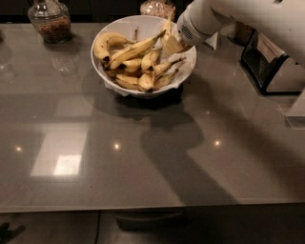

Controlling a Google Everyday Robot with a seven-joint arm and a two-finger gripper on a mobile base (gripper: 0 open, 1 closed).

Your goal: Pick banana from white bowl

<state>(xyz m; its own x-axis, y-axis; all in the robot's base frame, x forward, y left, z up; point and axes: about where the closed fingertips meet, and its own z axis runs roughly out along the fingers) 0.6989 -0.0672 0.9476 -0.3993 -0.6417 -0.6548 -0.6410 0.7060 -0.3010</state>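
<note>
banana [102, 44]: plump curved one, sits at the left side of the white bowl [188, 66], up against the left wall, dark tip pointing down. Not held, nothing touching it except the other fruit beside it.

Long slim banana [137, 47] lies diagonally across the middle of the pile, just right of it. Small stubby bananas [148, 71] are heaped below and to the right of that.

gripper [173, 44] is inside the bowl on the right side, low over the fruit near the right rim, well apart from the curved banana, with the long one between them. Gripper state: can't tell, its end blends in with the bananas. White arm [217, 14] comes in from the upper right.

Bowl sits at the back of a grey countertop [143, 162]. Glass jar [48, 21] with brown contents stands at back left, second jar [155, 7] behind the bowl, dark appliance [267, 64] at the right edge.
</note>
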